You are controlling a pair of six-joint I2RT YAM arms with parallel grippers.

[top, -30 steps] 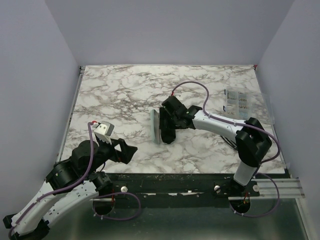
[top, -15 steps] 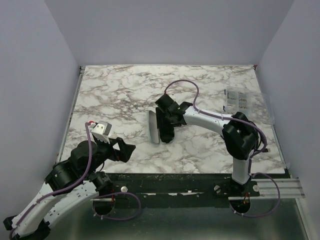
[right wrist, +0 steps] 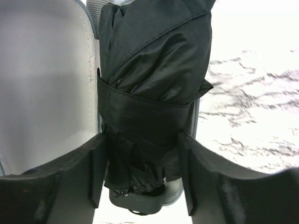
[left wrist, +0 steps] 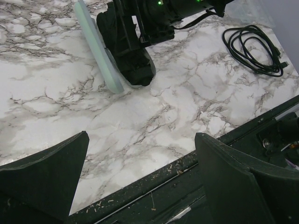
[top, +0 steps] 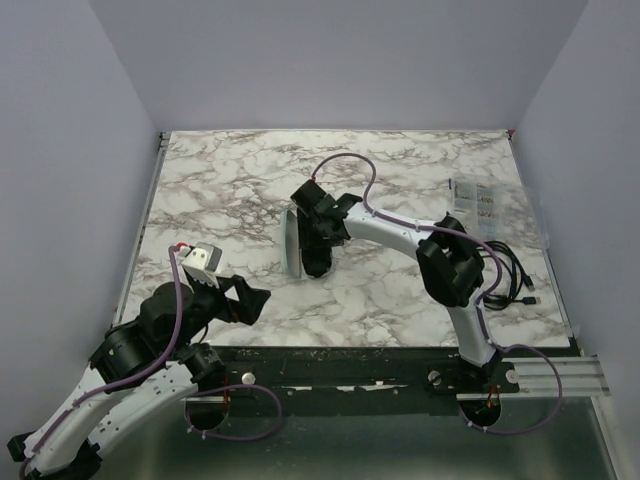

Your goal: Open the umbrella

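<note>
My right gripper has swung leftward and a little farther from my base, carrying along the umbrella clamped between its jaws. The mint-green case, touching the umbrella on the jaws' left side, has slid the same way with it. My right arm's elbow has drawn in closer behind the jaws. That uncovers a coiled black cable well off to the jaws' right, which the arm hid before.

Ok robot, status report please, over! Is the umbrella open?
Left gripper open, empty. Right gripper shut on the umbrella, folded, strapped shut. Mint case right beside it.
</note>
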